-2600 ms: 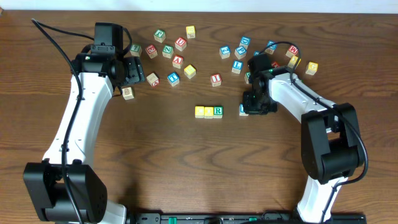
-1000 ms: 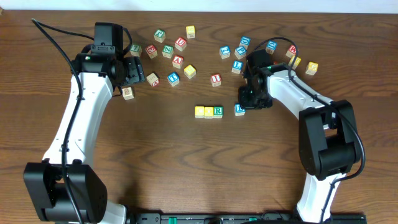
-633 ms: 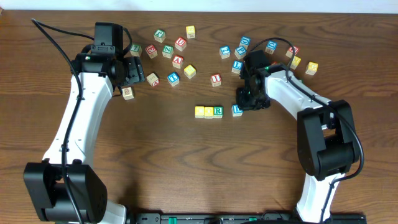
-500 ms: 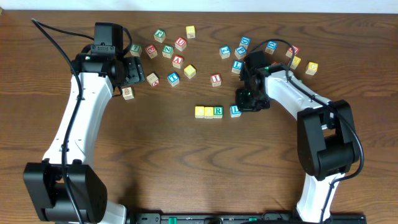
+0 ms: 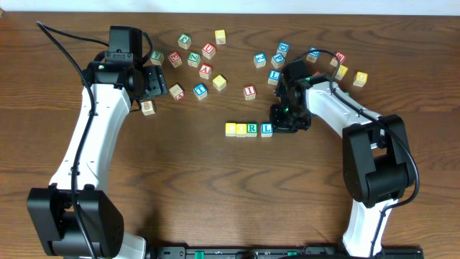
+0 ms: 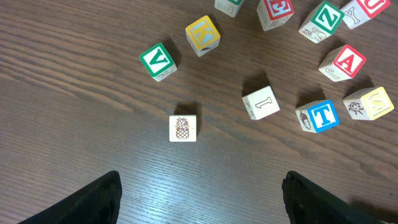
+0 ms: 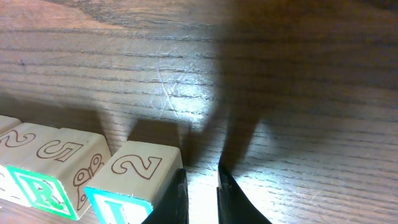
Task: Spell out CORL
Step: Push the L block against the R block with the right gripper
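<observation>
CORL cubes (image 5: 249, 129) sat in one row, with a small gap before the L, at the middle of the bench (image 5: 215, 187). Right fingers (image 7: 178, 198), almost closed on nothing, stood just beside the L cube (image 7: 140, 168) ending the row. Left fingers (image 6: 93, 200) gaped wide, empty, well apart from it.

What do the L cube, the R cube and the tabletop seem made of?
L cube: likely pale unfinished wood; faint grain, matte side stamped with a brown 2. R cube: same pale wood, green letter printed on a white face. Tabletop: dark brown wood or wood-look laminate; streaky grain, slight sheen under the light.
</observation>
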You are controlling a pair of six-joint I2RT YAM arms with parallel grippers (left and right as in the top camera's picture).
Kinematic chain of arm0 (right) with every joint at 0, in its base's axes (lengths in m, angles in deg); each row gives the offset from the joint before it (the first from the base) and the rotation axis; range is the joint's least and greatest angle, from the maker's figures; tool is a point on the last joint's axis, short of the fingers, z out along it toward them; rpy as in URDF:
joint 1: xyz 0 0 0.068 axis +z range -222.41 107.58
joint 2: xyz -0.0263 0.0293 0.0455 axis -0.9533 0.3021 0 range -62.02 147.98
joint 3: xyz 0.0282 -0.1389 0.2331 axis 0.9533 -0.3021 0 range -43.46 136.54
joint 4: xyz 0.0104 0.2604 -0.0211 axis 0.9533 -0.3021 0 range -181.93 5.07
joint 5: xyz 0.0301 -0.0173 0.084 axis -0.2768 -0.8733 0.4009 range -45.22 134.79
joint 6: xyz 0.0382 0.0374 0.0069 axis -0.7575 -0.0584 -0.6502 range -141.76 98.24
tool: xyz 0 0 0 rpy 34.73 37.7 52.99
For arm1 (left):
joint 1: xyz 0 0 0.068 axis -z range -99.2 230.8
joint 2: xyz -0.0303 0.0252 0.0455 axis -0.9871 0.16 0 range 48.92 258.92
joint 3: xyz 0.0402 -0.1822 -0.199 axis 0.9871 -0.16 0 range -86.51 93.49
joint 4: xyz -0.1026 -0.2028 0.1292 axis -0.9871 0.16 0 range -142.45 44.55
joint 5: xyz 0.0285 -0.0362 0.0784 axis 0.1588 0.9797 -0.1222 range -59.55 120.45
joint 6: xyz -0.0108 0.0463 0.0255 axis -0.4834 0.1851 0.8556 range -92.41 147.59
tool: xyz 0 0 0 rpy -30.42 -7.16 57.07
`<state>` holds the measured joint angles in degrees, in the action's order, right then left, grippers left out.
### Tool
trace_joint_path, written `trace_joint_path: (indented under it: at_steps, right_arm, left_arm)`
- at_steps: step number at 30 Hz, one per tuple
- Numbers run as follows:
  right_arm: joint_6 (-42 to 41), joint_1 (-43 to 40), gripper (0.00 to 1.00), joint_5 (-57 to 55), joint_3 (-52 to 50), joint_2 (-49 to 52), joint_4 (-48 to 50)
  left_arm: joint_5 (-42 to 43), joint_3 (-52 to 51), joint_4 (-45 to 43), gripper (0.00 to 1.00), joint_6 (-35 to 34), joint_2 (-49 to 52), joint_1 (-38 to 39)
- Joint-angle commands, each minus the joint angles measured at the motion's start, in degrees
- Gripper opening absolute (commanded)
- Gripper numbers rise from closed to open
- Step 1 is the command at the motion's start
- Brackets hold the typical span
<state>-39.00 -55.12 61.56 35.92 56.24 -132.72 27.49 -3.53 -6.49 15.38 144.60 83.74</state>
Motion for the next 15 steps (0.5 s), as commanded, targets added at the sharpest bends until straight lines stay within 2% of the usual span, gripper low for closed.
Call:
trace_joint_path:
  at_steps: [1, 15]
  right_arm:
    - [-0.96, 0.66, 0.11, 0.31, -0.24, 1.64, 0.07]
    - [-0.98, 0.81, 0.11, 1.09, -0.09, 1.64, 0.2]
  left_arm:
    - [-0.55, 0.46, -0.22, 0.82, -0.5, 0.13, -0.13]
    - [-0.55, 0.46, -0.22, 0.82, -0.5, 0.13, -0.13]
